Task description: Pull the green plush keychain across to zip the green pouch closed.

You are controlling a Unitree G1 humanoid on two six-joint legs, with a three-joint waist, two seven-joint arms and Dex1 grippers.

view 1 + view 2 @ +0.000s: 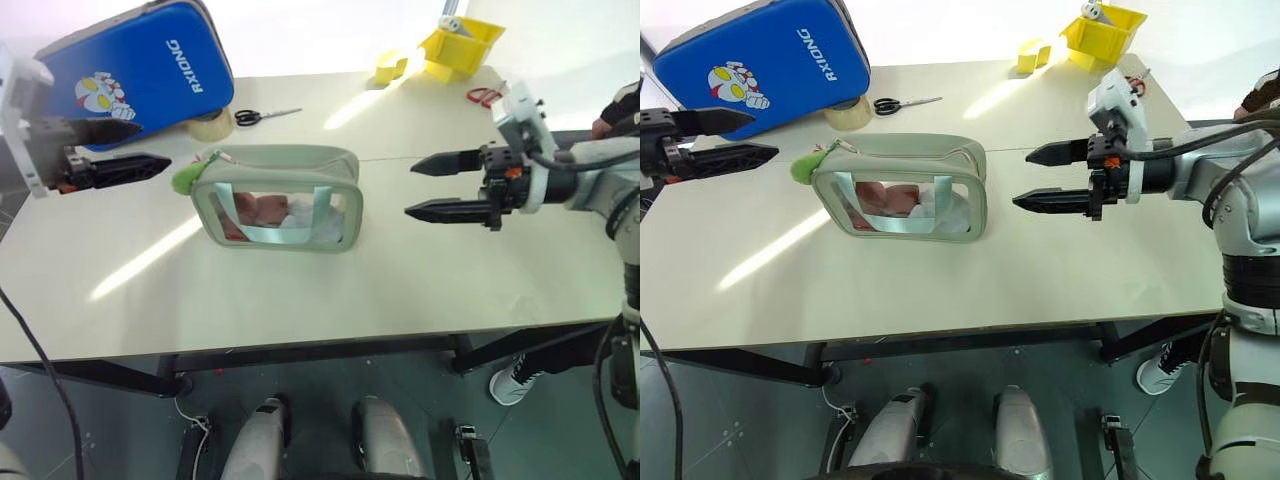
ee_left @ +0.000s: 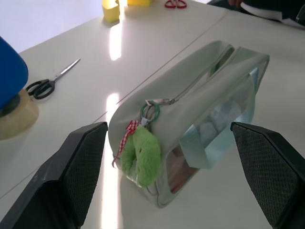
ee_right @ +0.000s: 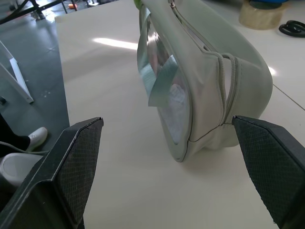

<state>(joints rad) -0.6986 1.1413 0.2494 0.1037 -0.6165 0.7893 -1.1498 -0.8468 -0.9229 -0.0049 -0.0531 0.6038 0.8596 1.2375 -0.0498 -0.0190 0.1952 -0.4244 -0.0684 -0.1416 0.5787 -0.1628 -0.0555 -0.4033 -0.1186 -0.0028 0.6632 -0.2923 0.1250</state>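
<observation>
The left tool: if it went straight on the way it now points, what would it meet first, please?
Most likely the green plush keychain hanging at the near end of the green pouch. The left tool is open, level with that end and apart from it; whether it would pass just above is unclear.

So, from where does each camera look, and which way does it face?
Left eye, right eye: on the head, looking down over the table; both arms show, left pincer and right pincer open.
Left wrist: faces the green pouch end bearing the green plush keychain; own fingers show.
Right wrist: faces the pouch's opposite end.
All share the pouch.
</observation>
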